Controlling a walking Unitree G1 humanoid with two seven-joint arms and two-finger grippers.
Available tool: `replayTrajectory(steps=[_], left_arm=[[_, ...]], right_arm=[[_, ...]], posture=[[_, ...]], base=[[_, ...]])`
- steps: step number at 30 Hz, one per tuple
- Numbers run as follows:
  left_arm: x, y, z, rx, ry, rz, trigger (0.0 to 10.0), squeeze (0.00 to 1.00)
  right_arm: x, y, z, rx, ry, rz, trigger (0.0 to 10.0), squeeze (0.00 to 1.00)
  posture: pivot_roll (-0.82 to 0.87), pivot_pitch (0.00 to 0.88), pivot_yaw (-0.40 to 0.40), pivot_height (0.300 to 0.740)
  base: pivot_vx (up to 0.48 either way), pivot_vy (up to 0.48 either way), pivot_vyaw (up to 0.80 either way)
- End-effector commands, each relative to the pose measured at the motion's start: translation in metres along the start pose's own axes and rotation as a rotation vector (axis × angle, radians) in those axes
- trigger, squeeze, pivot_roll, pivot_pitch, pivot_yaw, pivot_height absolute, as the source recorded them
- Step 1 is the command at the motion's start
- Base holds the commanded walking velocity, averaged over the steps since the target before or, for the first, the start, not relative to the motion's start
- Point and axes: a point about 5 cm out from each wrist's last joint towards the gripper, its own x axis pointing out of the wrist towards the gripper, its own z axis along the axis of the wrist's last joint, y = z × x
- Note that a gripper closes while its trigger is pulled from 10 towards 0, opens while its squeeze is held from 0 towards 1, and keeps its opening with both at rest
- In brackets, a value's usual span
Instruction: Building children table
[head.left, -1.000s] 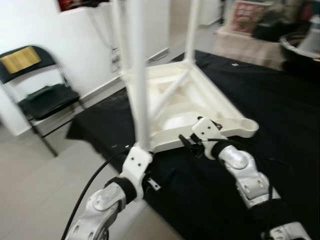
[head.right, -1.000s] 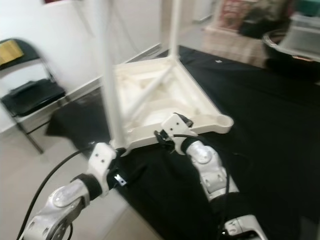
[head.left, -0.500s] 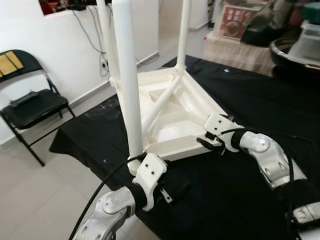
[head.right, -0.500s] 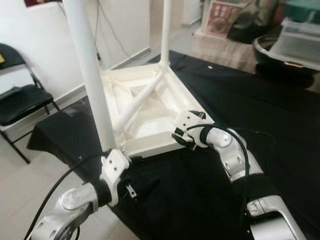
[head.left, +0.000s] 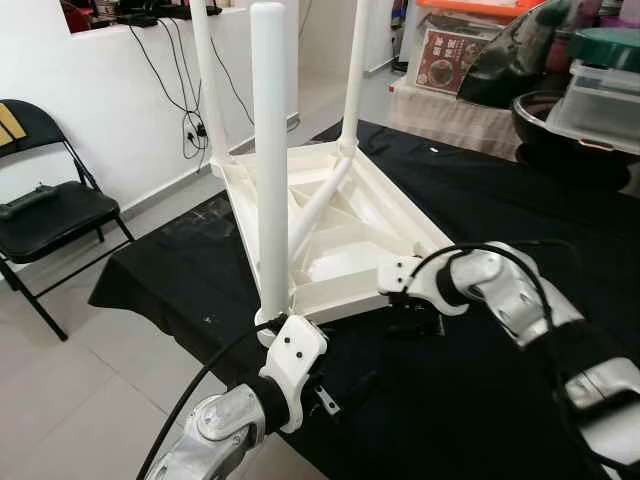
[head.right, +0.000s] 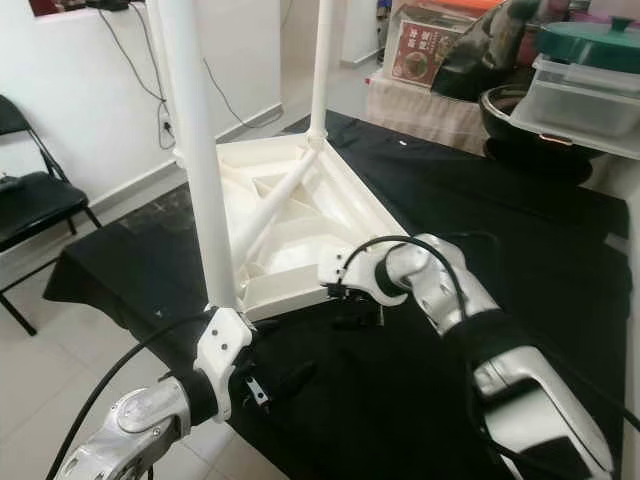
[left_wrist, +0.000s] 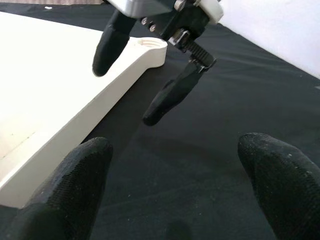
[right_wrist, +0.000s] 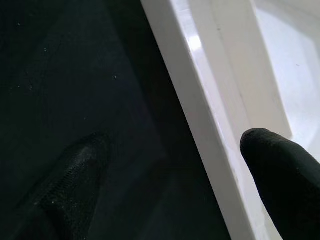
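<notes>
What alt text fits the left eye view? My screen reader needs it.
An upside-down white plastic children's table lies on a black cloth, legs up. The right gripper straddles its near edge, jaws open; the left gripper, also open, hovers by the nearest leg.

Open left pincer (left_wrist: 172, 187) beside table (left_wrist: 55, 85)

Table (head.left: 340, 225): white plastic, smooth, semi-gloss; sheen is seen on edge. Cloth (head.left: 480, 200): black fabric, matt. Pincer fingers (left_wrist: 65, 195): black, finely textured covering. Arm shells (head.left: 500, 290): silver, glossy.
</notes>
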Motion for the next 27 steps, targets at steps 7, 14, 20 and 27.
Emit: replayTrajectory(steps=[7,14,20,27], left_arm=[[-0.002,-0.003,0.0,-0.017,0.001,0.006,10.0,0.0],[-0.002,-0.006,0.0,-0.029,0.0,0.008,10.0,0.0],[-0.003,-0.008,0.0,-0.037,-0.005,0.013,10.0,0.0],[-0.002,-0.01,0.002,-0.04,-0.01,0.018,10.0,0.0]], right_arm=[[0.006,-0.006,0.006,-0.046,0.066,0.007,10.0,0.0],[0.004,-0.012,0.0,-0.089,0.183,0.04,10.0,0.0],[0.001,-0.013,-0.002,-0.109,0.296,0.105,10.0,0.0],[-0.001,-0.011,0.003,-0.095,0.31,0.153,0.0,0.0]], posture=[[-0.05,0.127,-0.084,0.74],[-0.05,0.139,-0.095,0.74],[-0.06,0.145,-0.11,0.74],[-0.06,0.144,-0.12,0.74]], base=[[0.0,0.0,0.0],[0.0,0.0,0.0],[0.0,0.0,0.0],[0.0,0.0,0.0]])
